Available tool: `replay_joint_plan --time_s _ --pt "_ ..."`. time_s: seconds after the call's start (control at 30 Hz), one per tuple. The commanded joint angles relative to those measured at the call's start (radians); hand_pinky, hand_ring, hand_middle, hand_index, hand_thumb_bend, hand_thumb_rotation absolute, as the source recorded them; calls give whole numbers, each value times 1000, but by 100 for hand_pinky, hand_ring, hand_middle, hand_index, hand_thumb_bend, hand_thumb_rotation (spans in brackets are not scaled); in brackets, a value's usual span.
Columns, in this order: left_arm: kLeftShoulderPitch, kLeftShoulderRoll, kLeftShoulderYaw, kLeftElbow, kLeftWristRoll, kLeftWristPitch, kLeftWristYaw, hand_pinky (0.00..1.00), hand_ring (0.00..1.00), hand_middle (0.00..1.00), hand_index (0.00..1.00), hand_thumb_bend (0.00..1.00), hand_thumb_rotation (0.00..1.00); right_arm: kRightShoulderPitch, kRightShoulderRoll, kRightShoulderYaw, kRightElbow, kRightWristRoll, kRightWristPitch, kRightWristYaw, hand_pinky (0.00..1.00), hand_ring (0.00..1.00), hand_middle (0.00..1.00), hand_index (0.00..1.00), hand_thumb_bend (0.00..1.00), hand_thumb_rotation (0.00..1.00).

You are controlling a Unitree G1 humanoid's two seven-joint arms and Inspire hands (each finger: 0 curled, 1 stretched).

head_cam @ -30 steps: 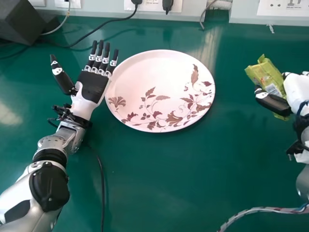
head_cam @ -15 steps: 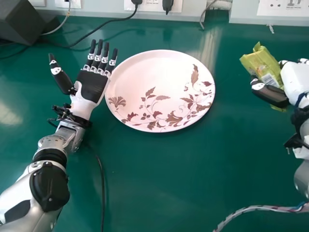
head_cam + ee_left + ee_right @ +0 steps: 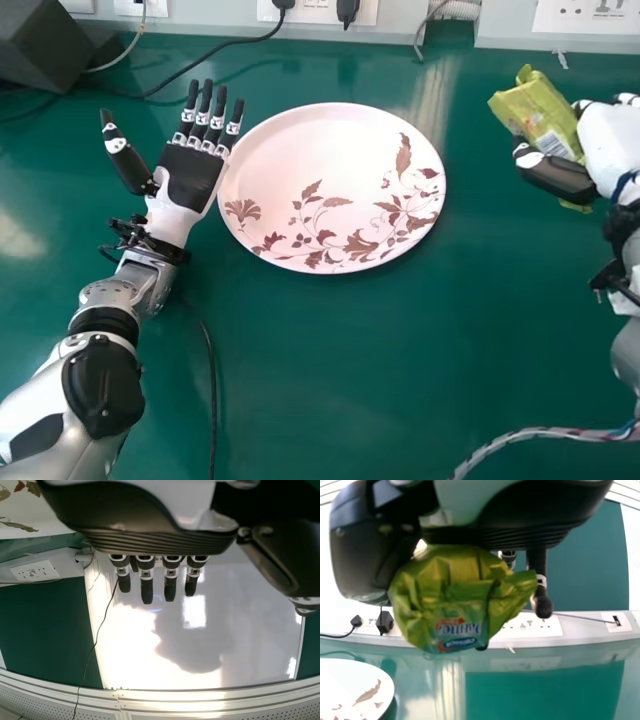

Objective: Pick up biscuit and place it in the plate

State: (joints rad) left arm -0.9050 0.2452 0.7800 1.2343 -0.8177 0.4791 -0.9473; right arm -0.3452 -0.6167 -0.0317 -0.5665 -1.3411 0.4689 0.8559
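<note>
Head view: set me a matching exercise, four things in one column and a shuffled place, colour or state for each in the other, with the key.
Things
1. Biscuit packet
2. Plate
3. Left hand
4. Right hand

Descriptions
A. Pale, with a brown leaf pattern
B. Gripping something between thumb and fingers
C. Yellow-green, off to the right of the plate
D. Fingers straight, at the plate's left side

Right pairs: 1-C, 2-A, 3-D, 4-B
</note>
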Motion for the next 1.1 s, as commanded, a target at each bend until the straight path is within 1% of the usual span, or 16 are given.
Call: replay_joint_plan --time_s 0.0,0.17,0.27,0.53,0.63,0.73,0.8,0.87,0.93,1.07 --pt "21 -4 -12 14 15 -11 -7 100 91 97 100 100 64 -24 11 -16 -24 10 -11 3 14 17 11 47 48 4" --pt "22 -2 -12 16 21 -10 -22 100 91 98 100 100 64 -49 28 -10 -28 -4 -20 11 14 17 11 48 48 4" --pt "23 -3 -12 13 20 -10 -26 100 91 98 100 100 62 -61 40 -8 -29 -14 -27 16 14 17 11 48 48 4" --pt "21 0 -3 10 14 -10 12 100 91 98 100 100 63 -105 59 7 -30 -38 -57 32 14 17 11 48 48 4" --pt "22 -3 -7 6 16 -15 0 100 91 97 100 100 63 -120 67 11 -31 -44 -70 38 13 17 11 48 48 4" --pt "21 -1 -4 9 13 -7 7 100 91 97 100 100 61 -132 80 12 -32 -40 -79 38 13 17 11 48 48 4" --pt "22 -1 -5 9 15 -12 -6 100 91 97 99 100 61 -140 88 14 -32 -44 -82 43 13 17 11 48 48 4" --pt "24 -1 -9 10 19 -18 -15 100 91 98 100 100 61 -150 92 19 -30 -51 -84 52 14 17 11 48 48 4" --pt "23 -3 -8 9 18 -18 -6 100 92 98 100 100 62 -159 96 23 -27 -52 -89 53 14 17 12 48 48 4" --pt "22 -2 -7 12 16 -16 -8 100 92 99 100 100 63 -170 113 28 -24 -47 -100 38 14 17 11 48 48 4"
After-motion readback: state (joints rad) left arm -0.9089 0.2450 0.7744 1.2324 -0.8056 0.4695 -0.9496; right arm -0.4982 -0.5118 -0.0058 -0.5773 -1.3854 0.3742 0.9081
